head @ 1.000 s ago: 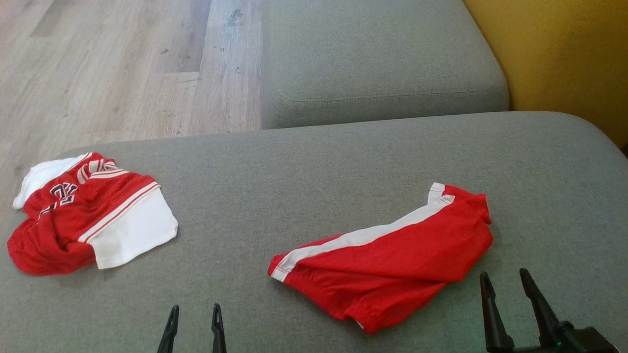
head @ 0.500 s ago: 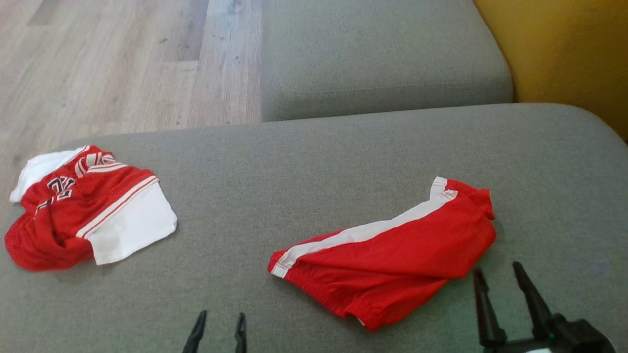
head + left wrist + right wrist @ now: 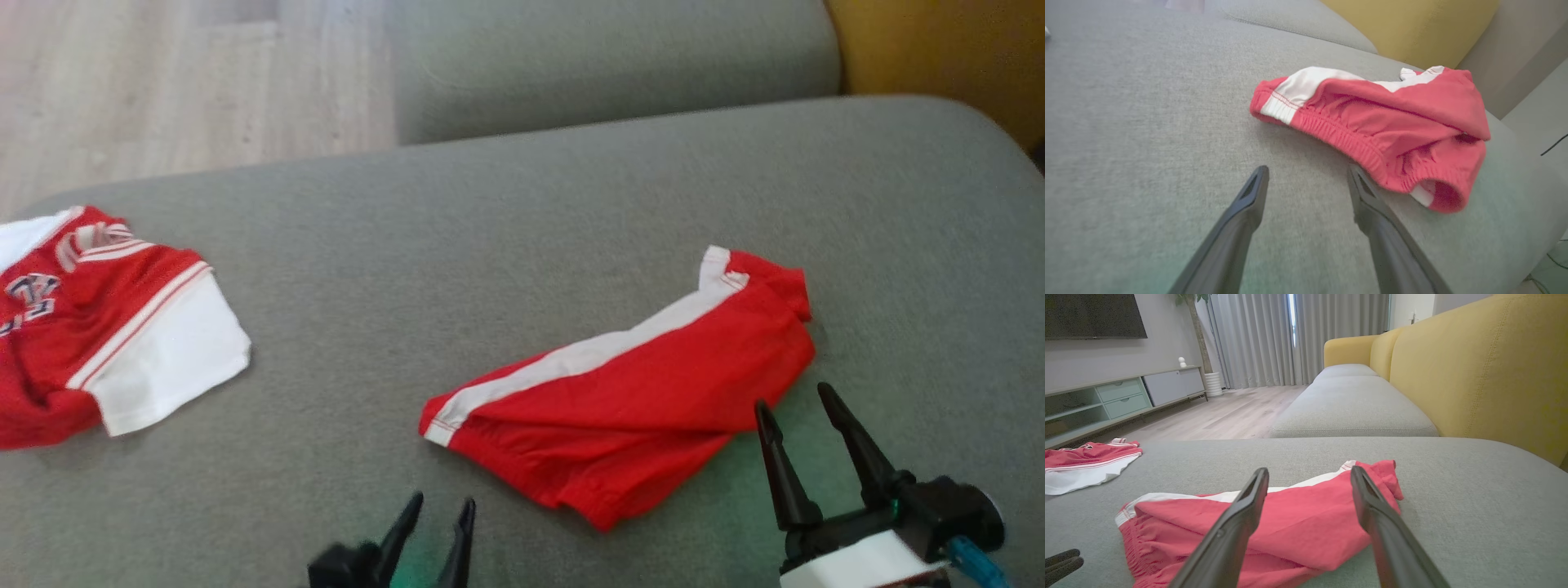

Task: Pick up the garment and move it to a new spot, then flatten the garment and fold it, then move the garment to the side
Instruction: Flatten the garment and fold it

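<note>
Step in hand: judged to be the first, the reach to pick up; nothing lifted or gripped yet.
Garment: red shorts [image 3: 629, 392] with a white side stripe [image 3: 588, 355], lying rumpled and partly doubled over on the grey seat cushion [image 3: 490, 229].
Nearest edge: gathered elastic waistband [image 3: 1339, 136] facing the robot, with one leg opening [image 3: 1447, 196] gaping at the near right end of the shorts.
Left claw [image 3: 442, 500]: released and empty, fingers spread, low over the cushion just short of the waistband; a strip of bare cushion between tips and shorts in the left wrist view.
Right claw [image 3: 793, 398]: released and empty, fingers apart, at the near right corner of the shorts, tips over or just beside the red cloth; cannot tell if touching.
Other cloth: red-and-white jersey [image 3: 73, 327], well apart from the shorts on their left; probably not the target, given both claws beside the shorts.
Next move calls for: easing each claw forward and down onto the shorts, left at the waistband, right at the near right corner, then clenching on the top layers before any lift.
Worth minding: thin, slippery-looking fabric likely to slide out of a shallow pinch, so a deep bite at the thick elastic looks safer; an even lift at both ends likely to open the shorts for the flattening.
</note>
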